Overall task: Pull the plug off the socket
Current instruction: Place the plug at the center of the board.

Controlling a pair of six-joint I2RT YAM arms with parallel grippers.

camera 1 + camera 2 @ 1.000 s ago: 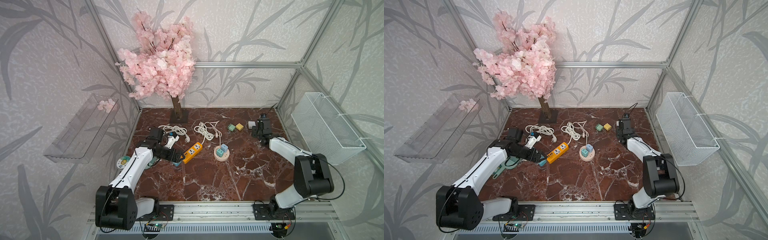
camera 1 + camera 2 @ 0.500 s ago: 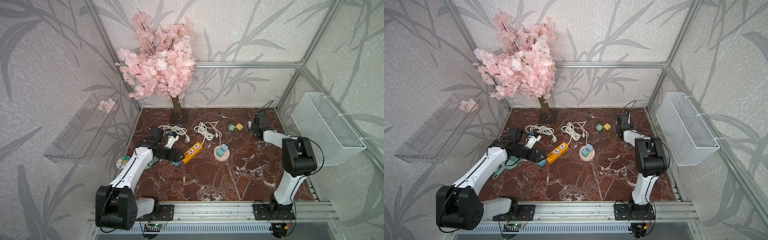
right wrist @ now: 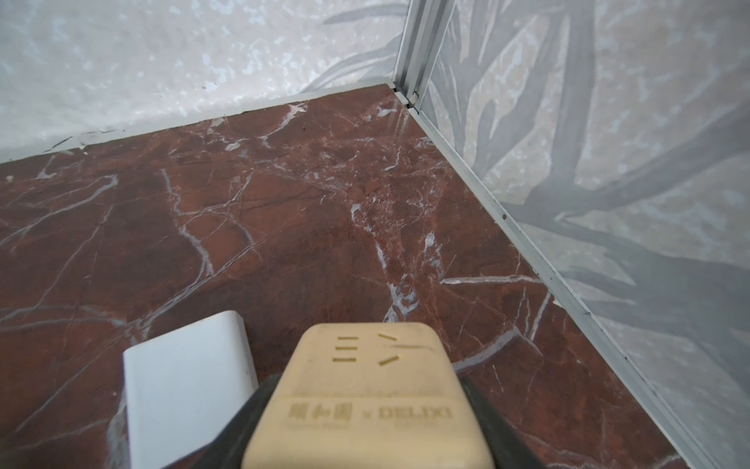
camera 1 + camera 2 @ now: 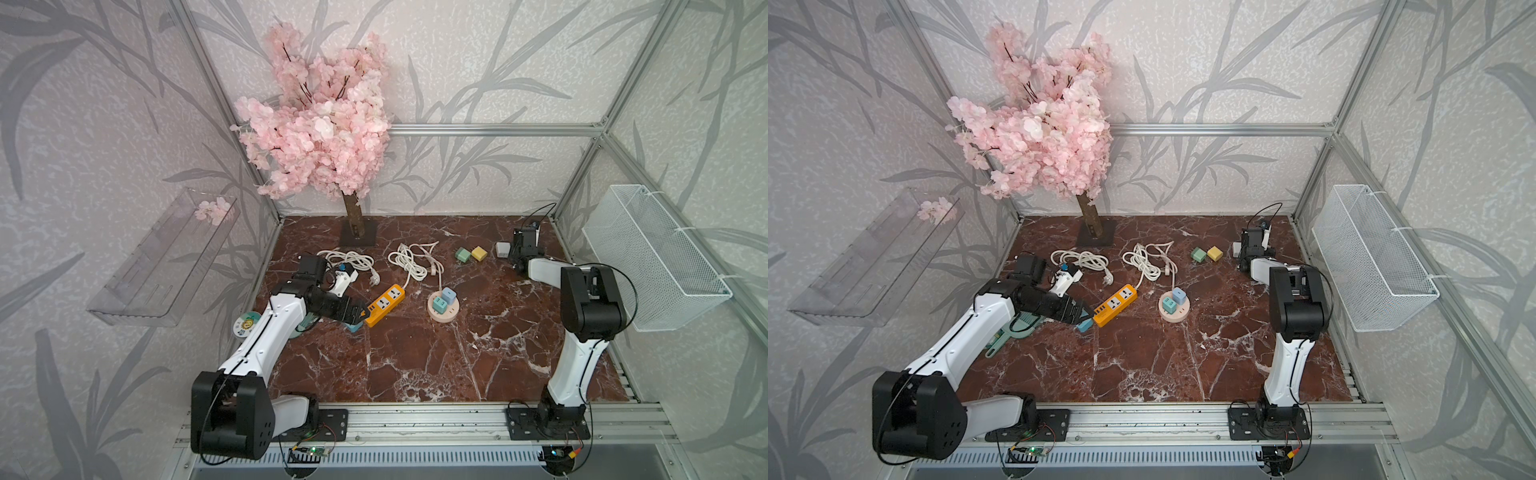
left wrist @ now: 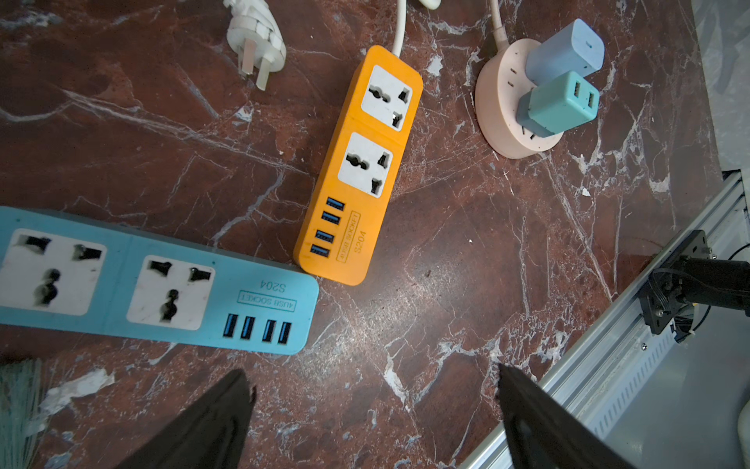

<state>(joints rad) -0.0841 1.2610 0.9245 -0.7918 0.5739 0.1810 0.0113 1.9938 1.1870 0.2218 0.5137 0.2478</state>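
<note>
L gripper (image 5: 372, 373): jaws spread wide, nothing between them; it hovers over bare bench towards the left edge, just beside the near ends of the blue strip (image 5: 154, 280) and orange strip (image 5: 361, 170). Both strips' outlets are empty, so nothing to pull there. Task's things sit approx mid-bench: round pink socket (image 5: 497, 122) w/ a blue plug (image 5: 564, 50) and a teal plug (image 5: 558, 101) seated side by side in its top face, touching each other. Wide jaws prob. suit the chunky plug bodies; L arm looks best placed to reach them, as the socket lies just past the orange strip.

R gripper (image 3: 363, 381): clamped on a cream plug block (image 3: 365, 426), jaws pressing its two sides. It's held low near the far right corner, right beside a white block (image 3: 182, 385); can't tell if the cream block touches the bench. A green cube (image 4: 462, 254) and yellow cube (image 4: 478, 252) lie near along the far edge. That corner reads as a drop-off spot, well apart from the sockets; my guess only.

Risk: the light socket may lift w/ the plug unless braced.
</note>
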